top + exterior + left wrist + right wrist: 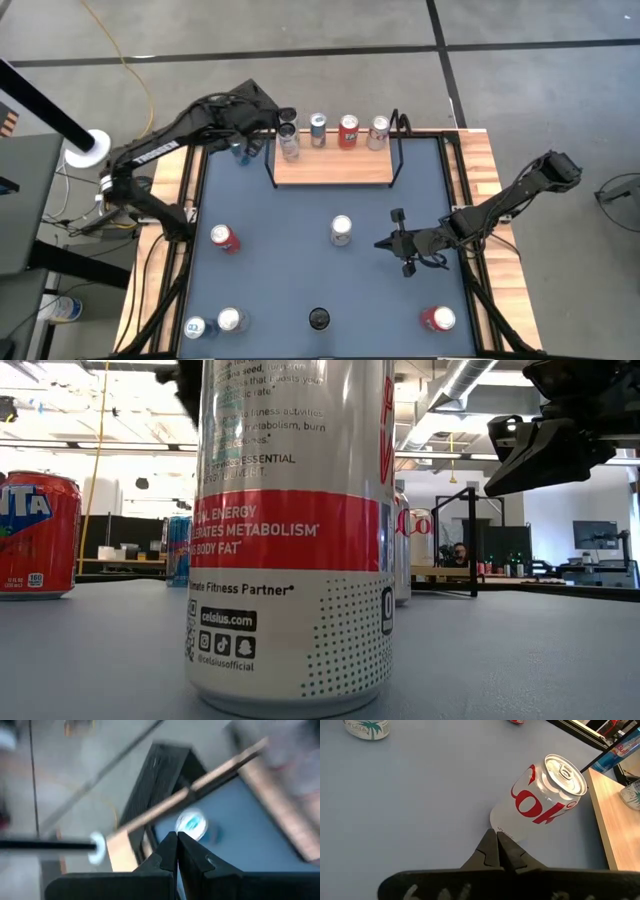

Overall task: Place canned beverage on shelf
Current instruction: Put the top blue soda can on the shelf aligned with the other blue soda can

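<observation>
The shelf (333, 168), a light-wood board with black wire uprights, stands at the table's far side. Several cans stand along its far edge, among them a red one (348, 130). My left gripper (286, 118) is shut on nothing, raised just left of the shelf. In its wrist view the shut fingertips (177, 839) point toward a blue-topped can (191, 823) standing on the table left of the shelf (240, 150). My right gripper (381, 243) is shut low at mid-table. Its tips (496, 834) point at the foot of an upright silver cola can (545, 795), and the high view shows a small gap between them.
Loose cans stand on the blue mat: a red one (224, 238) at the left, two (231, 320) at the near left, a dark-topped one (319, 319) at the near middle that fills the low view (290, 530), and a red one (438, 319) at the near right.
</observation>
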Action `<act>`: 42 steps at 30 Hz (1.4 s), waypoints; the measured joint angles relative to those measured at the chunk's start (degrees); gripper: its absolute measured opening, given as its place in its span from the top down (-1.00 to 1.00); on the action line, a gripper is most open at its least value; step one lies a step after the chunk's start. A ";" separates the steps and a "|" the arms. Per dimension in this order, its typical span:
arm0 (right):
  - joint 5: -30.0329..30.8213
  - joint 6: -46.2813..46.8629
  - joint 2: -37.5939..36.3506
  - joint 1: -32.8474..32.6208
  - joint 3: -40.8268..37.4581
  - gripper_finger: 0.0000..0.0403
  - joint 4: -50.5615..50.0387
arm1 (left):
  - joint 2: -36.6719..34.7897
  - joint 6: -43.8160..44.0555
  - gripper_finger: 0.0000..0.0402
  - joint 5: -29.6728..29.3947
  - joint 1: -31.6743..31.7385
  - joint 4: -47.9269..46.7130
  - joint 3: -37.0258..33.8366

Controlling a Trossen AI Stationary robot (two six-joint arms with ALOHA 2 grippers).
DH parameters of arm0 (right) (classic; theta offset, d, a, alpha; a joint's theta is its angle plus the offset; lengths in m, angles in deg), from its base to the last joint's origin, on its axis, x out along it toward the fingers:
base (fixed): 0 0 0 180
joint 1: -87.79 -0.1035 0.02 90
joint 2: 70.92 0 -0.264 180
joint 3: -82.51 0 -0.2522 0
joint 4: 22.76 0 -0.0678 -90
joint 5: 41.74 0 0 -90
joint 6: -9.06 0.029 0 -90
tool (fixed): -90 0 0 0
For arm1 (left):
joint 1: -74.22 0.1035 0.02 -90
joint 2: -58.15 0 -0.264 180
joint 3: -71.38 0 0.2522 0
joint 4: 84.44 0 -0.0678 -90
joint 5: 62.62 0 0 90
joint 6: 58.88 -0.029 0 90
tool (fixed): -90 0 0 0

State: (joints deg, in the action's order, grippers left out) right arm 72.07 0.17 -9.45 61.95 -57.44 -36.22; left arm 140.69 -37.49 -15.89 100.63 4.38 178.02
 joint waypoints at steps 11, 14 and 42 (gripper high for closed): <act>0.00 -0.11 0.00 0.13 0.00 1.00 0.17 | -5.57 -2.18 1.00 30.11 19.51 18.96 -20.74; 0.00 -0.13 0.00 0.13 0.00 1.00 0.15 | -5.29 -2.64 0.93 30.44 21.09 23.91 -21.11; -0.02 -0.52 0.00 0.50 0.00 1.00 0.06 | 2.28 -1.85 -0.83 20.48 21.75 25.32 -21.08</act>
State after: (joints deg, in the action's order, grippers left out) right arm 72.05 -0.35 -9.45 62.45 -57.44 -36.16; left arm 142.98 -39.33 4.60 122.39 29.70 156.94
